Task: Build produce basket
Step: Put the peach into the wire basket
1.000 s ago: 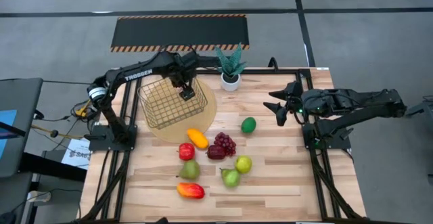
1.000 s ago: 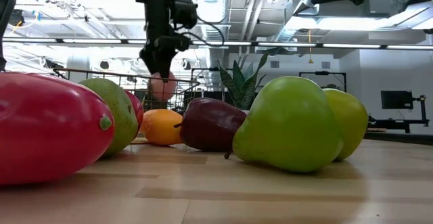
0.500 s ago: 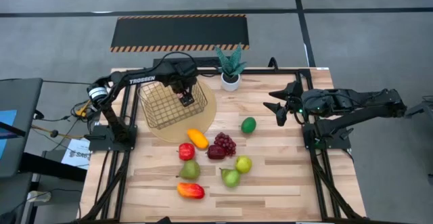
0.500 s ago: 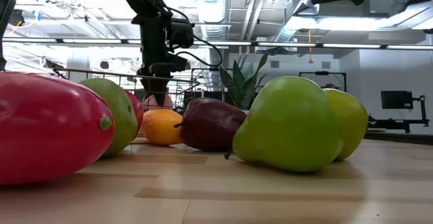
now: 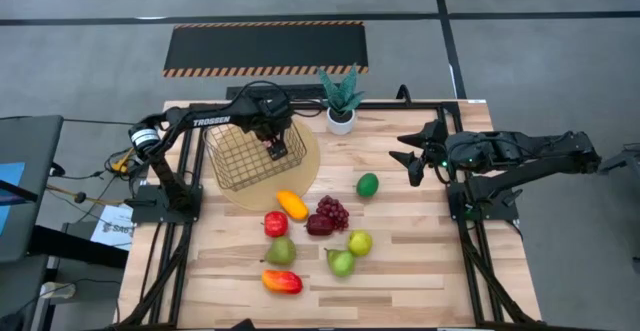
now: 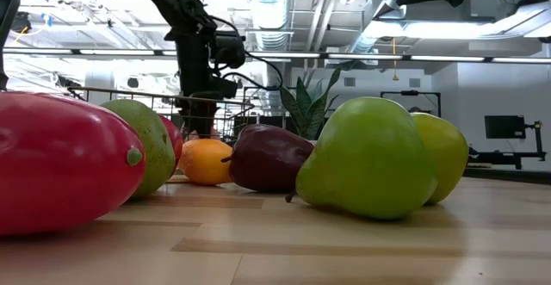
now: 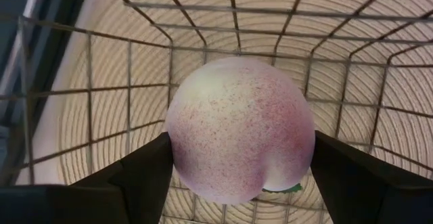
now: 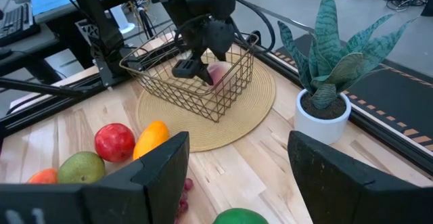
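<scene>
The gold wire basket [image 5: 250, 156] stands on a round woven mat [image 5: 300, 176] at the far left of the table. My left gripper [image 5: 275, 151] reaches down inside the basket, shut on a pink peach [image 7: 240, 139], which also shows in the right wrist view [image 8: 218, 73]. The other toy fruits lie on the table in front of the mat: an orange mango [image 5: 291, 204], a red apple [image 5: 275, 223], purple grapes [image 5: 333, 211], a lime [image 5: 368, 184], pears and a red-orange mango [image 5: 281, 281]. My right gripper [image 5: 412, 156] is open and empty at the right side. My left gripper pinches the peach between its two fingers, one on each opposite side [image 7: 177, 153]. The fingers [image 7: 145, 176] come from above, pointing down into the basket. The peach sits low between the basket walls; whether it touches the basket floor I cannot tell.
A white pot with a spiky green plant [image 5: 341, 111] stands at the far edge, right of the basket. Bare wood [image 5: 430, 251] lies on the table's right half and along its near edge.
My left gripper has gone down into the basket with the peach still held. In the low view the peach has sunk from above the basket rim to behind the fruits in front.
</scene>
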